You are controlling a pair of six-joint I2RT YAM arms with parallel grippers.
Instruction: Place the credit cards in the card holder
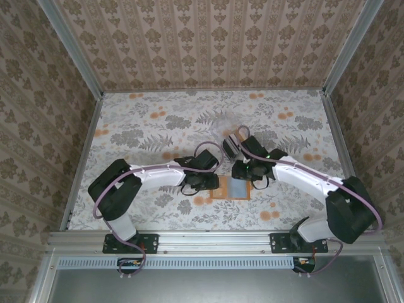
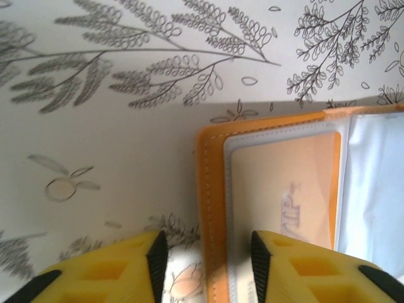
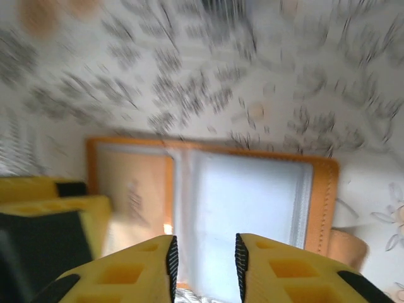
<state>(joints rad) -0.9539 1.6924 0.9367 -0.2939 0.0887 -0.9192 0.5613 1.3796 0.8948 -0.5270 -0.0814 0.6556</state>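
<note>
The card holder (image 1: 218,194) lies opened flat on the flowered counter (image 1: 145,126), near its front edge and between the two arms. A pale grey card (image 3: 246,202) sits at the clear sleeve of one half, and the other half is a tan-orange pocket with faint lettering. The left tool (image 2: 205,271) stands open over the holder's stitched orange outer edge, one finger on either side of it, while the right tool (image 3: 205,271), seen blurred, stands slightly open just above the pale card, clamping nothing.
</note>
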